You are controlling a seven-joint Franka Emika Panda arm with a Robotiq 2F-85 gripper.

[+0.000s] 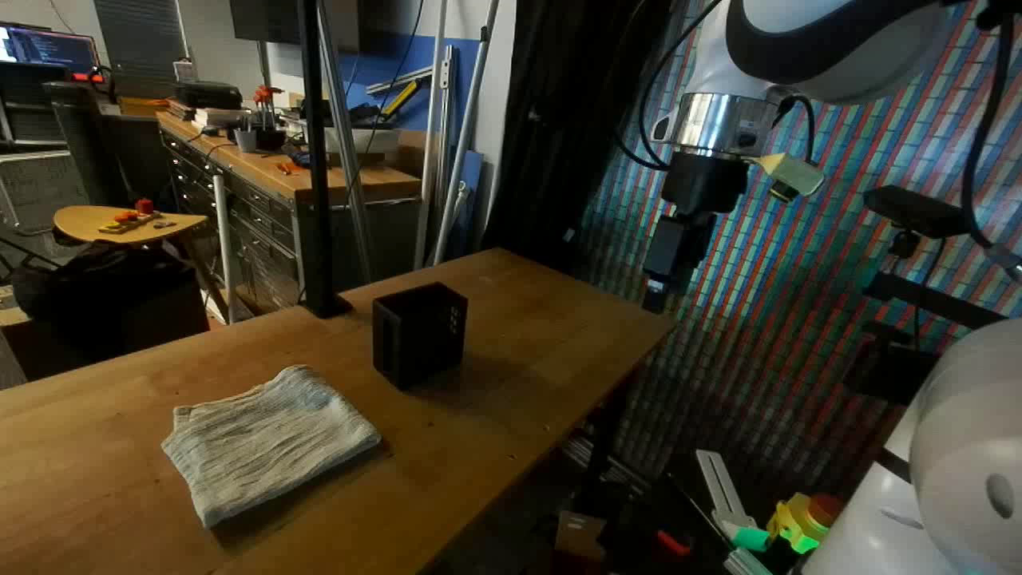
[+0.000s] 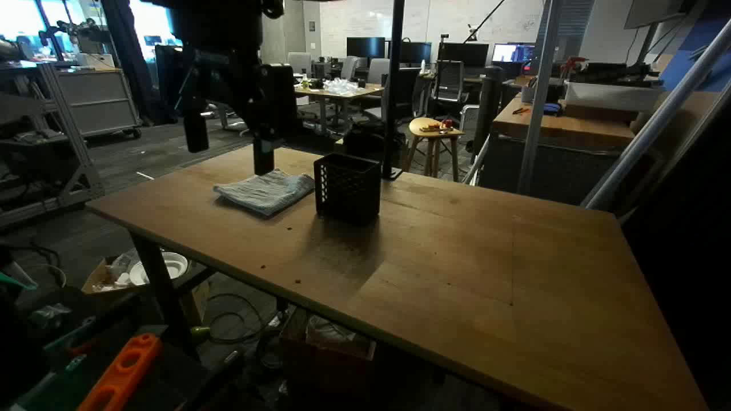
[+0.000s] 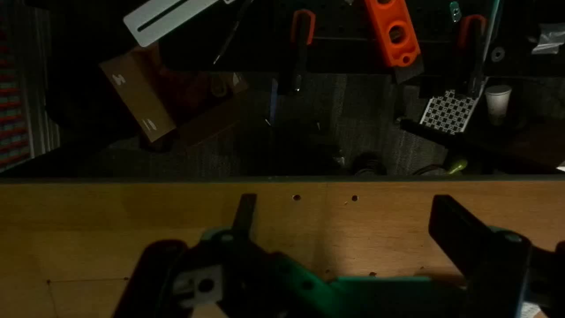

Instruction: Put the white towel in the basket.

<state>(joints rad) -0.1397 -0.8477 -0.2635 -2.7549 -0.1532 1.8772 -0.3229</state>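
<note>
In an exterior view the table fills the lower left, the folded towel lying on it. Upper left in an exterior view I see the gripper hanging released, fingers spread wide around bare air. The basket stands mid-frame, just beside the towel.

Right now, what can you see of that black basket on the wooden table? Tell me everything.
The basket is a black, boxy, open-topped container that looks like plastic, with small openings patterned through its walls. It stands upright on the wooden table, beside the folded towel but apart from it. Only the table appears to touch it; the open hand is away from it. Its inside is too dark to tell whether it holds anything.
</note>
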